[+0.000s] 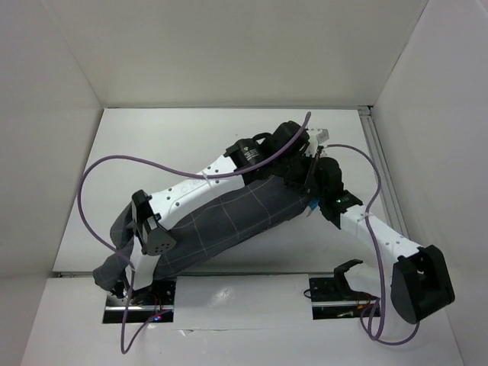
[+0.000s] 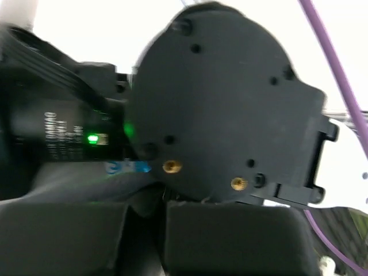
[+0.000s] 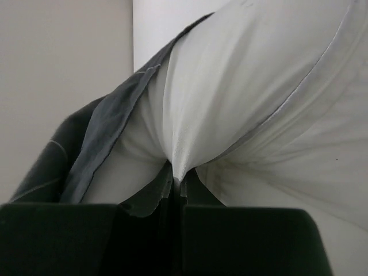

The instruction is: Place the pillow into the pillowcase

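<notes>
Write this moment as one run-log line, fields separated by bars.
pillow: mostly inside pillowcase | right gripper: shut on pillow at opening | left gripper: same end, grip unclear

White table (image 1: 183,137) boxed in by 3 white walls (image 1: 229,53)

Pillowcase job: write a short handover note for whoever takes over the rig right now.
Right gripper: shut, pinching white fabric of the pillow at the open end.
Left gripper: at the same end, grey cloth between its fingers; grip unclear, the right arm blocks its view.
Pillowcase: lies diagonally, filled out.
Done: pillow mostly inside.
Left: draw the hem over the exposed white end, then release.
</notes>
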